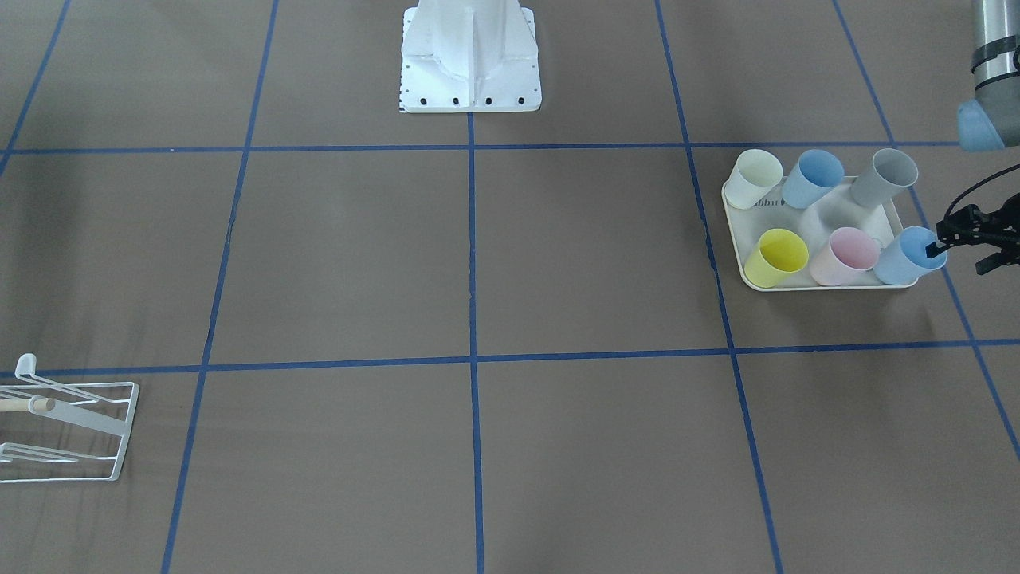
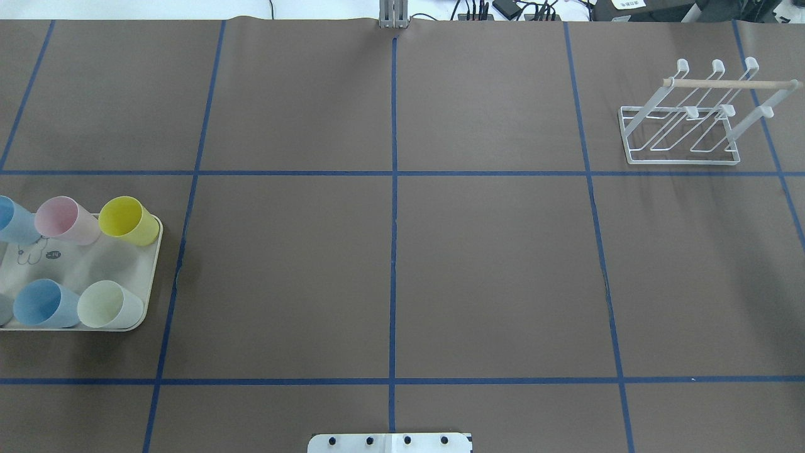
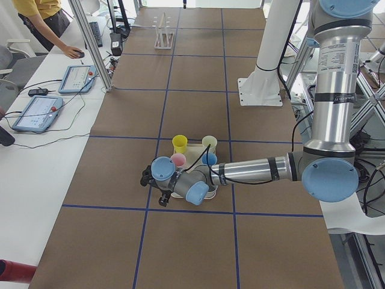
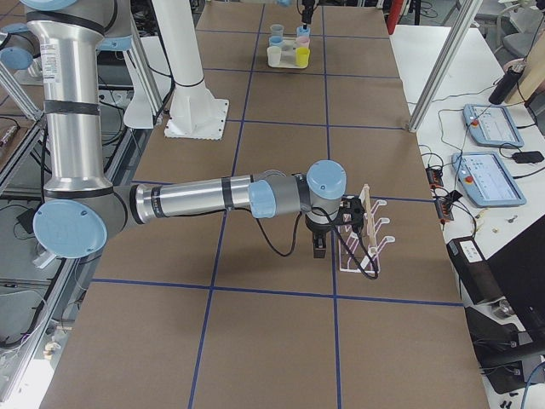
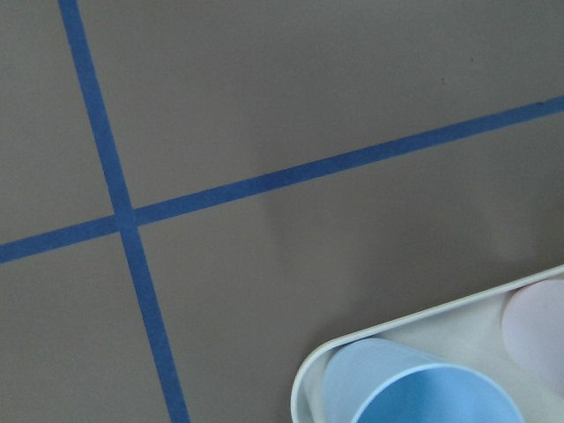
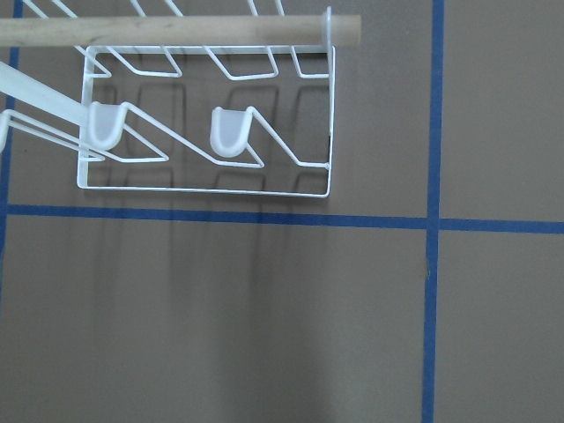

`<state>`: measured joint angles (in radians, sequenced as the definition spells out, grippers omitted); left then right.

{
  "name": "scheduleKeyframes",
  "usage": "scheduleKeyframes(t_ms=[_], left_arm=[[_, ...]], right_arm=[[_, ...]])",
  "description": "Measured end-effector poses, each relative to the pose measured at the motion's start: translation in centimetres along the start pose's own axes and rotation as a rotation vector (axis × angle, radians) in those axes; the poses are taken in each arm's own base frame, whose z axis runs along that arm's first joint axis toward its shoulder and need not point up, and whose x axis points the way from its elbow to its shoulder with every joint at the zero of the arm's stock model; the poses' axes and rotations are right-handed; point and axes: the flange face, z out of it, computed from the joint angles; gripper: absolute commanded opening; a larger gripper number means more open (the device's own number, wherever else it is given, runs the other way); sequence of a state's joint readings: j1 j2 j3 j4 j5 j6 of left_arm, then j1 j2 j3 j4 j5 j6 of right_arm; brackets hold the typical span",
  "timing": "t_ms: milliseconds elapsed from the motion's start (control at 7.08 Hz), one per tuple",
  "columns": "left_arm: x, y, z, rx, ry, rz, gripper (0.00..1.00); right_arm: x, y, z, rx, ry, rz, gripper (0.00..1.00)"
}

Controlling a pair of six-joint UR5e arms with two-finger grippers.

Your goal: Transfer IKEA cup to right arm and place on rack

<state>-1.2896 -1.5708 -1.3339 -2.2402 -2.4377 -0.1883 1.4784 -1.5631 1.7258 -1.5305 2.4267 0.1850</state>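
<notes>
Blue IKEA cup (image 1: 908, 257) stands mouth up in a corner of the cream tray (image 1: 829, 285), at the robot's far-left end of the tabletop (image 2: 490, 270). It is in the tray's row away from the robot, next to the pink cup (image 1: 845, 255), w/ the yellow cup (image 1: 777, 257) at the other end of that row. The row nearer the robot holds the cream cup (image 1: 753, 179), a second blue cup (image 1: 811, 178) and the grey cup (image 1: 883, 177).

Left gripper (image 1: 960, 257) is at the blue IKEA cup's rim, jaws apart. One finger tip shows over the cup's mouth and the other hangs outside, beyond the tray's edge. Can't tell whether either finger touches the wall. Left wrist view shows the cup, part of the pink cup and the tray corner at bottom, no fingers in shot.

Rack (image 2: 682, 135) sits at the far-right of the tabletop, well apart from the tray. It is white wire w/ a light wooden bar across the top, and nothing hangs on it.

Right gripper (image 4: 317, 247) shows only in the exterior right view, pointing down just beside the rack on the robot's side; it's wide open. Right wrist view looks straight down on the rack's pegs and base frame.
</notes>
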Motion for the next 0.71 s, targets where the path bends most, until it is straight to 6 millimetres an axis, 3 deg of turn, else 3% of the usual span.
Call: scheduleKeyframes(t_ms=[141, 706], left_arm=[[-0.15, 0.15, 0.15, 0.003, 0.003, 0.003, 0.03], [0.74, -0.78, -0.39, 0.026, 0.012, -0.039, 0.00]], right_arm=[[-0.03, 0.00, 0.02, 0.000, 0.000, -0.001, 1.00], [-0.25, -0.13, -0.06, 0.002, -0.003, -0.004, 1.00]])
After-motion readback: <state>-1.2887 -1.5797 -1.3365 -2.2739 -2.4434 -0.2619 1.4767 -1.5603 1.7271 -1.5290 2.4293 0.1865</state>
